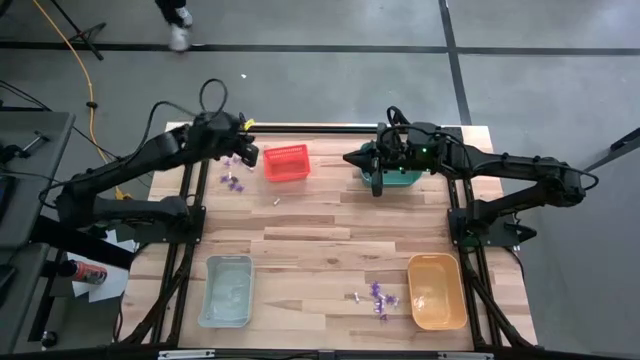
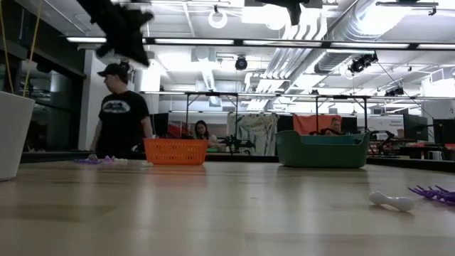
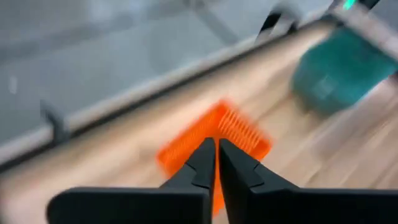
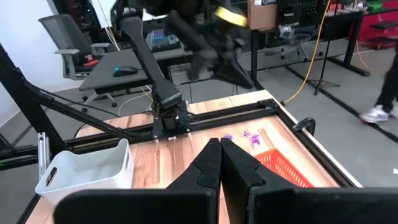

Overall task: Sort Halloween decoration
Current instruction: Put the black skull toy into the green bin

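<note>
Bins: four. One red bin [image 1: 286, 163], one green bin [image 1: 402, 177], one orange bin [image 1: 436, 291], one clear bin [image 1: 227, 291]. Purple trinkets: two clusters, far cluster [image 1: 233, 176] near red bin, near cluster [image 1: 377, 299] beside orange bin; pieces too small to count. Arms: two. People in low view: three.

Even, bright illumination is provided by ceiling strip lights [image 2: 298, 45], seen in the low view. Only soft, faint shadows are cast on the wooden table [image 1: 330, 235]. Heavy motion blur is noted throughout the left wrist view, where the red bin [image 3: 214, 134] and green bin [image 3: 339, 74] are smeared. The near tabletop in the low view is rendered out of focus.
</note>
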Robot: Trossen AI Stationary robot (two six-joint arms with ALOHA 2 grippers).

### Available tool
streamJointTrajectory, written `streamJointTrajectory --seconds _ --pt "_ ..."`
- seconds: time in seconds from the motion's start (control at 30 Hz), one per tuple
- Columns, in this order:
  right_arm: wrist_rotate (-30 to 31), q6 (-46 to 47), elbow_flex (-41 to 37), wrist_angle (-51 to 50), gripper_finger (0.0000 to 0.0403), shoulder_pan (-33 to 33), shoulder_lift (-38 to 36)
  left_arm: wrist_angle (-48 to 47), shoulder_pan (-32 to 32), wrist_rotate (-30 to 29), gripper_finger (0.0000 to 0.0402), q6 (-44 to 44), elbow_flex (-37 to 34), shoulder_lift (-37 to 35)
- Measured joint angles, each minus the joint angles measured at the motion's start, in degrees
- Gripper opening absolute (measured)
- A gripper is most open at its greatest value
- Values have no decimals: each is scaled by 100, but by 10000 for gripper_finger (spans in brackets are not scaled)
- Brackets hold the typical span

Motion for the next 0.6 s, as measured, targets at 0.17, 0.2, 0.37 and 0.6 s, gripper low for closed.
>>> streamJointTrajectory --seconds 0.17,0.2,0.37,0.6 --pt "2 58 0 -173 1 0 0 -1430 521 -148 61 -180 -24 1026" --pt "2 101 0 -216 1 0 0 -1608 590 -385 73 -244 -17 1196" --pt "2 179 0 -420 0 0 0 -1974 883 -405 128 -259 -22 1900" --pt "5 301 0 -643 0 11 0 -1638 1121 185 177 -117 -502 2163"
